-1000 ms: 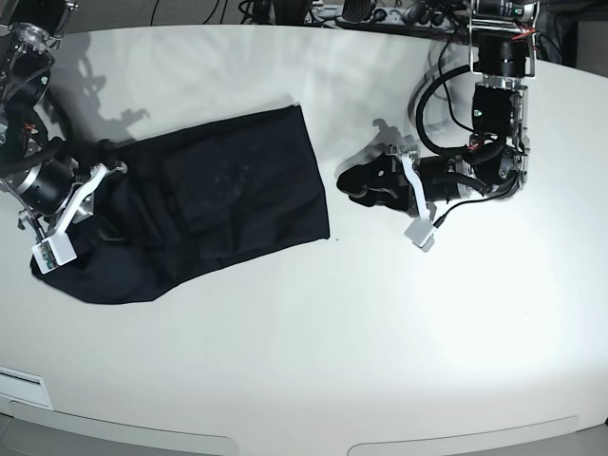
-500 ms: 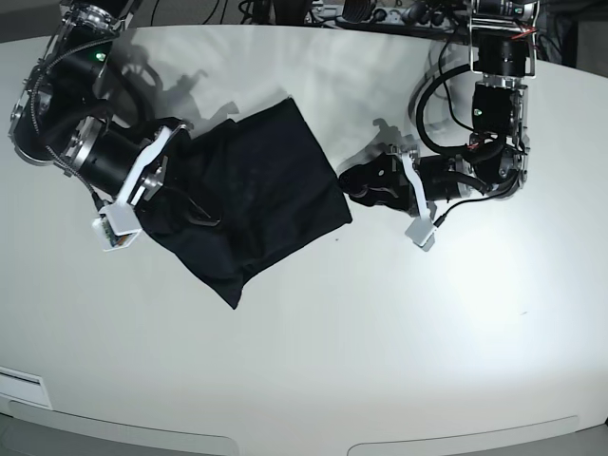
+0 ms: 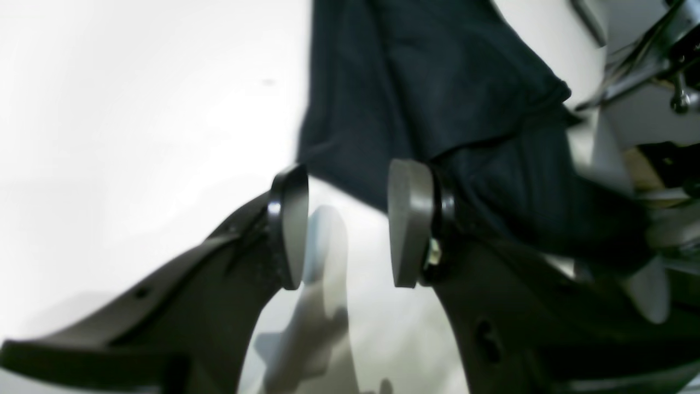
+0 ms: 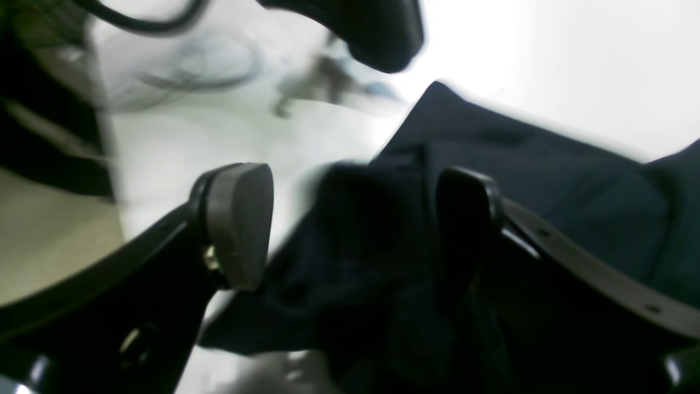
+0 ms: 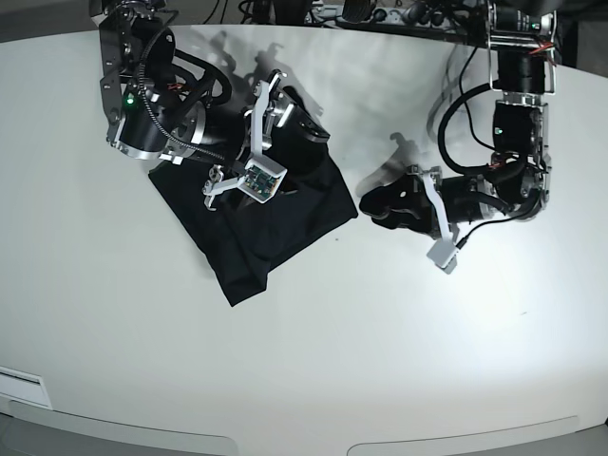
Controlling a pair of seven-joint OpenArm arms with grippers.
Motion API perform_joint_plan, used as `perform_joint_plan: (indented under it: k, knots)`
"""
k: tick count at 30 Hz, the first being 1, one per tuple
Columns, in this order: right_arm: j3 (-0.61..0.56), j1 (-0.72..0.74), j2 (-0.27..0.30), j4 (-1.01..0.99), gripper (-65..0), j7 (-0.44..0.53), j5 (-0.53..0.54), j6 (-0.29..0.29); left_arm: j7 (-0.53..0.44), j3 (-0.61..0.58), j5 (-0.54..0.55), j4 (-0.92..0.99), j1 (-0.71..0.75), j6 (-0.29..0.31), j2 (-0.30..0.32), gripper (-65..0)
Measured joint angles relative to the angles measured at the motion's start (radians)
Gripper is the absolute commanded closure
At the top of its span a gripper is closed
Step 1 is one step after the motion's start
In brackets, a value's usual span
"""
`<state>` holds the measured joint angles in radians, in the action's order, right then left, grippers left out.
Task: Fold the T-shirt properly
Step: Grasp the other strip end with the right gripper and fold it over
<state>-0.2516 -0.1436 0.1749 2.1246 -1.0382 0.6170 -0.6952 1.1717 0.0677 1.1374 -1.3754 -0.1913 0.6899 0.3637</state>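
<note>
The black T-shirt (image 5: 285, 228) lies bunched and doubled over on the white table (image 5: 380, 361), left of centre. My right gripper (image 5: 271, 142) hovers over its upper part. In the right wrist view that gripper (image 4: 353, 230) is open, its jaws wide apart, with blurred black T-shirt (image 4: 547, 180) fabric lying loose between and behind them. My left gripper (image 5: 370, 204) hovers well above the table by the shirt's right corner. In the left wrist view it (image 3: 344, 224) is open, with bare table in the gap and the T-shirt (image 3: 437, 82) just beyond the fingertips.
Cables and equipment (image 5: 380, 14) line the table's far edge. A white label (image 5: 19, 385) sits at the front left edge. Both arms crowd the shirt from either side.
My right arm swung up and to the right, dragging the shirt's left part over the rest, and its jaws have opened. The left arm shifted slightly right and down.
</note>
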Motion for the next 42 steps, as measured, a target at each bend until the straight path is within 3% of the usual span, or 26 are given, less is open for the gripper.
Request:
perform_joint_plan:
  k: [2, 4, 7, 8, 11, 13, 14, 17, 21, 25, 27, 31, 35, 39, 42]
  knots:
    - [-0.039, 0.000, 0.012, 0.000, -48.0, 0.075, -0.101, -0.004, 0.001, 0.000, 0.000, 0.000, -0.018, 0.000, 0.027, -26.5]
    - [-0.068, 0.000, 0.013, -0.004, -48.0, 0.116, -0.161, 0.036, 0.000, 0.000, 0.006, 0.000, -0.041, 0.000, 0.051, -26.5]
    - [-0.121, 0.005, 0.012, -0.005, -47.8, 0.127, -0.249, 0.025, -0.003, 0.000, 0.047, 0.000, -0.059, 0.000, 0.097, -26.5]
    - [-0.127, 0.012, 0.011, -0.005, -47.8, 0.109, -0.283, 0.053, -0.004, 0.000, 0.055, 0.000, -0.058, 0.000, 0.111, -26.5]
    - [-0.105, 0.064, 0.010, 0.018, -47.8, 0.104, -0.409, 0.221, 0.000, 0.000, 0.052, 0.000, -0.055, 0.000, 0.144, -26.5]
    - [-0.048, 0.080, 0.010, 0.048, -47.8, 0.134, -0.435, 0.288, -0.001, 0.000, 0.049, 0.000, -0.052, 0.000, 0.157, -26.5]
    - [-0.013, 0.075, 0.010, 0.054, -47.8, 0.134, -0.435, 0.293, -0.001, 0.000, 0.050, 0.000, -0.050, 0.000, 0.160, -26.5]
    - [0.089, 0.029, 0.010, 0.051, -47.8, 0.077, -0.394, 0.291, 0.000, 0.000, 0.032, 0.000, -0.044, 0.000, 0.169, -26.5]
    - [0.144, -0.034, 0.008, 0.050, -47.8, 0.032, -0.207, 0.201, 0.000, 0.000, 0.015, 0.000, -0.045, 0.000, 0.171, -26.5]
    - [0.143, -0.113, 0.008, 0.048, -47.8, 0.032, -0.220, 0.168, 0.000, 0.000, 0.015, 0.000, -0.044, 0.001, 0.172, -26.5]
    - [0.143, -0.128, 0.007, 0.028, -47.8, 0.038, -0.233, 0.171, 0.000, 0.000, 0.015, 0.000, -0.045, 0.000, 0.171, -26.5]
    - [0.145, -0.127, 0.008, -0.060, -47.8, 0.086, -0.298, 0.244, 0.000, 0.000, 0.016, 0.000, -0.045, 0.000, 0.171, -26.5]
    - [0.144, -0.127, 0.008, -0.108, -47.4, 0.141, -0.292, 0.247, 0.000, 0.000, 0.015, 0.000, -0.045, 0.000, 0.171, -26.5]
    - [0.144, -0.109, 0.008, -0.108, -33.6, 0.140, -0.284, 0.212, 0.000, 0.000, 0.015, 0.000, -0.045, 0.000, 0.171, -26.5]
    - [0.144, -0.084, 0.007, -0.108, -22.7, 0.137, -0.206, 0.177, -0.001, 0.000, 0.016, 0.000, -0.045, 0.000, 0.171, -26.5]
